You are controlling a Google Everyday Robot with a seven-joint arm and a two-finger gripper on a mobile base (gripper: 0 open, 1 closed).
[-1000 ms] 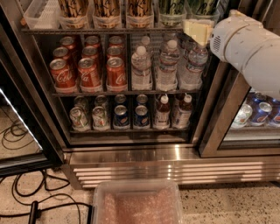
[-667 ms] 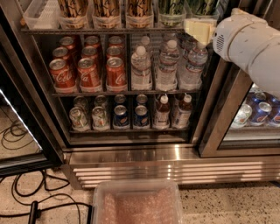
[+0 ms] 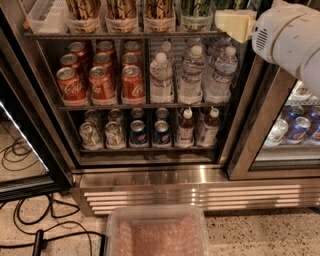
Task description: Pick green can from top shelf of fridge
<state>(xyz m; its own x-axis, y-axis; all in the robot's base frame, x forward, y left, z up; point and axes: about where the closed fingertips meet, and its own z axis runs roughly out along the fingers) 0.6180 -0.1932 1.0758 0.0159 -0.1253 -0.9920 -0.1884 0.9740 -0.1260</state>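
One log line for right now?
stage: pre-grasp | tool: at top shelf, just right of green can | green can: upright in clear tray

Red cola cans point(image 3: 102, 82), middle rack: white Coca-Cola script on front row, readable.
Blue cans point(image 3: 150, 132), bottom rack: round red-white-blue emblem, words not legible.
Water bottles point(image 3: 192, 75): pale labels, print too small to read.
Tan-and-black tall cans point(image 3: 121, 9) and green can point(image 3: 196, 7) on top shelf point(image 3: 125, 35): streaky markings only, no readable text.
Gripper point(image 3: 232, 24), upper right, at top shelf level, just right of green can: no legible print.
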